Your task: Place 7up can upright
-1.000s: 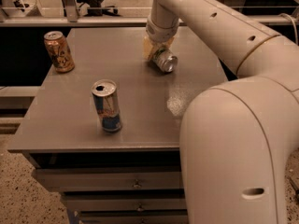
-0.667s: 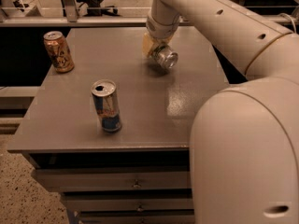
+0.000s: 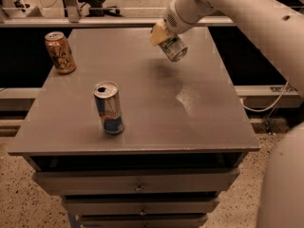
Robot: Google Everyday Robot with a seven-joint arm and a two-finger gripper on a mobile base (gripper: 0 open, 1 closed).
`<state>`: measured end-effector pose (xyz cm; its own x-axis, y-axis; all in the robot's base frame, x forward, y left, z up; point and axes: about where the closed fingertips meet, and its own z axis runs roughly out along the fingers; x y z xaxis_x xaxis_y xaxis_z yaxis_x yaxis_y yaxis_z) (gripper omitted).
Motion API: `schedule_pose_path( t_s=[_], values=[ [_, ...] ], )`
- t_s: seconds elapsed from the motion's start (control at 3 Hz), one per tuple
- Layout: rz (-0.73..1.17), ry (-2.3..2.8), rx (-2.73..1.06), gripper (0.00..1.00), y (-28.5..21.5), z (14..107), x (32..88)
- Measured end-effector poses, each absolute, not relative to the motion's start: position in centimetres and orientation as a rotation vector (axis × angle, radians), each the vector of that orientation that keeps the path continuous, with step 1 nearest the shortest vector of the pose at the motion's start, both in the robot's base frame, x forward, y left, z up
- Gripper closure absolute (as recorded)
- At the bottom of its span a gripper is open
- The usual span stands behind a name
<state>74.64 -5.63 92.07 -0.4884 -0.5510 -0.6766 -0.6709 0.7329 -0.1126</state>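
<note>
My gripper (image 3: 164, 37) is over the far right part of the grey table (image 3: 142, 122), shut on the 7up can (image 3: 173, 47). The can is pale silver with green markings. It hangs tilted in the air above the tabletop, its silver end pointing down and towards the front right. Its shadow lies on the table just below. The yellowish fingers cover the can's upper part.
An orange-gold can (image 3: 60, 52) stands upright at the table's far left. A slim blue-and-silver can (image 3: 109, 108) stands upright front left of centre. The table has drawers below. A rail and dark gap lie behind it. My arm spans the right side.
The gripper has lifted the 7up can off the tabletop, where it lay on its side. The can now hangs tilted in the air. The other two cans have not moved.
</note>
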Motion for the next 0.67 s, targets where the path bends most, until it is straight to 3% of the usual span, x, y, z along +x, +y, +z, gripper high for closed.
schedule_pose_path(
  t_s=[0.67],
  values=[
    [0.559,1.801,-0.783,1.0,-10.2,96.1,74.0]
  ],
)
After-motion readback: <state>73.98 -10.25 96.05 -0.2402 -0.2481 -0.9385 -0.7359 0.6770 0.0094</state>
